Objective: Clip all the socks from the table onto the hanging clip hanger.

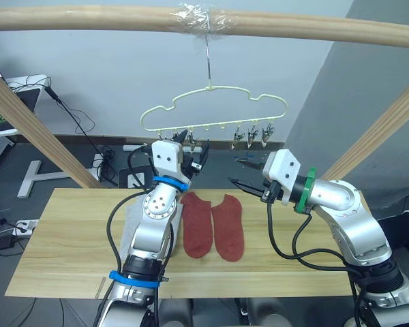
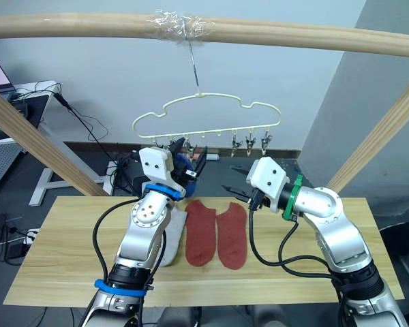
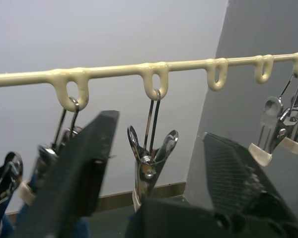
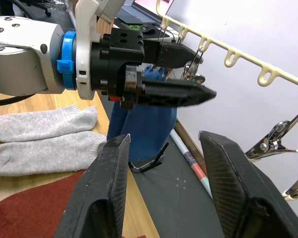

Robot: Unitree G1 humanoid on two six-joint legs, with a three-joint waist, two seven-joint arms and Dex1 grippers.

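The pale yellow clip hanger (image 1: 211, 102) hangs by its hook from the wooden bar, with silver clips (image 1: 252, 136) along its lower wire. My left gripper (image 1: 196, 146) is raised to the hanger's left part and stands open, one clip (image 3: 149, 158) hanging untouched between its fingers. Blue sock fabric (image 4: 144, 119) hangs from the clips just beside it. Two rust red socks (image 1: 213, 225) lie side by side mid-table. Two light grey socks (image 4: 39, 139) lie to their left, mostly behind my left arm. My right gripper (image 1: 235, 172) hovers open and empty over the table's far edge, right of the left gripper.
The thick wooden bar (image 1: 191, 24) runs overhead on slanted wooden posts (image 1: 34, 129) at both sides. The light wood table (image 1: 68, 259) stretches wide to either side of the socks. Cables and a power strip lie on the floor to the left of the table.
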